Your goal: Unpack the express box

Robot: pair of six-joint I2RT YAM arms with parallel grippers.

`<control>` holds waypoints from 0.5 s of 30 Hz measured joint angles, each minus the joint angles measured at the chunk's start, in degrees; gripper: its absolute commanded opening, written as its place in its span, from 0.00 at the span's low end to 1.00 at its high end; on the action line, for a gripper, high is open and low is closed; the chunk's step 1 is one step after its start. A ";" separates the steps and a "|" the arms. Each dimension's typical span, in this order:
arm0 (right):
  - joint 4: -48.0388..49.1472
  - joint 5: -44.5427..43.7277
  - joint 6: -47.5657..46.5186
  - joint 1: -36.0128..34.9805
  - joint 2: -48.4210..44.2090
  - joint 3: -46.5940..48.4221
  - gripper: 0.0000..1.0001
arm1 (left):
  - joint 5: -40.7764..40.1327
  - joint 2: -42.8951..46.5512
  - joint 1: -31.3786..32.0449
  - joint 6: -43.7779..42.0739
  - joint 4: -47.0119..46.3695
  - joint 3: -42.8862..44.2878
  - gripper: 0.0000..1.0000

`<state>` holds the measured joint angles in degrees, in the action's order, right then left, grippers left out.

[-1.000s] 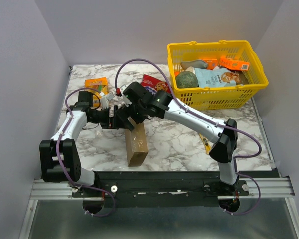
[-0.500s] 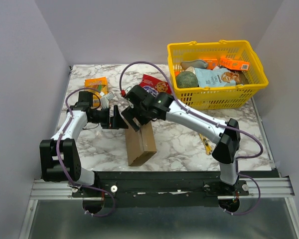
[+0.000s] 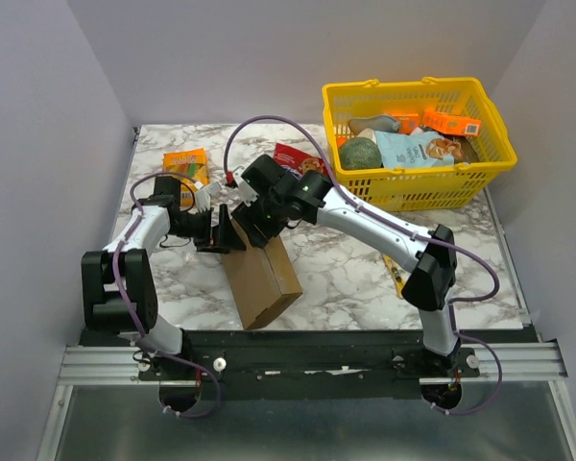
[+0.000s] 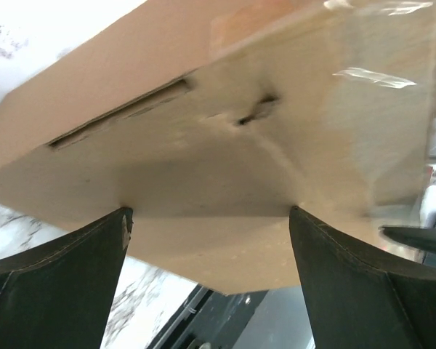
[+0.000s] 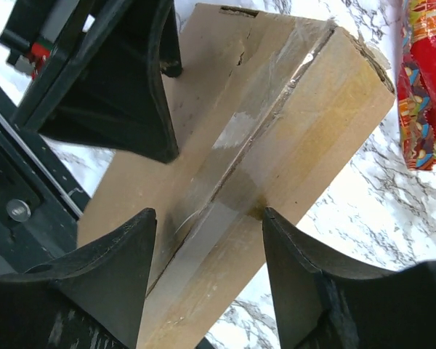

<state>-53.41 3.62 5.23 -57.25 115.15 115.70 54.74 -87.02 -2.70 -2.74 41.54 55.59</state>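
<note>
Low in the middle of the top view, the express box [image 3: 261, 277] stands tilted on one edge on the tabletop [image 3: 355, 279], taped shut. The left claw [image 4: 209, 212], spread wide, sets its tips against a broad face, seemingly to prop the box up. The right claw [image 5: 208, 215], half spread, straddles the taped seam, probably to get at it; whether it pinches anything I cannot tell. Farther up lie the red snack bag [image 3: 302, 161] and, upper right, the yellow basket [image 3: 418, 190].

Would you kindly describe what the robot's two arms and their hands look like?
The left arm and right arm have white link shells, black joints and black bases; a purple cable loops along each. The left hand and right hand each carry two broad matte-black fingers tapering to the tips.
</note>
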 measured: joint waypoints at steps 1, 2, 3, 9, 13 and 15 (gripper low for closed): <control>0.13 -0.02 -0.55 0.11 -0.24 -0.55 0.66 | -0.46 -0.87 -0.02 -0.79 0.72 0.39 0.99; 0.15 -0.04 -1.09 0.22 -0.55 -1.18 0.66 | -1.20 -2.16 -0.04 -1.55 1.68 0.85 0.99; 0.24 -0.07 -1.53 0.35 -0.96 -2.01 0.66 | -1.75 -3.58 -0.20 -2.34 2.67 1.31 0.99; 1.11 1.53 -2.19 3.30 -3.32 -6.34 0.66 | -3.32 -10.82 -0.70 -4.61 8.52 5.42 0.99; 2.21 3.30 -1.86 7.45 -5.40 -11.45 0.66 | -4.87 -12.59 -0.37 -5.88 10.47 7.08 0.99; 2.14 3.56 -2.08 10.62 -5.97 -14.67 0.66 | -6.95 -14.51 -0.09 -6.88 9.88 7.04 0.99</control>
<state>-51.27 7.18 3.16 -46.63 109.19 101.03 47.79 -101.54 -2.79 -9.63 51.42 62.63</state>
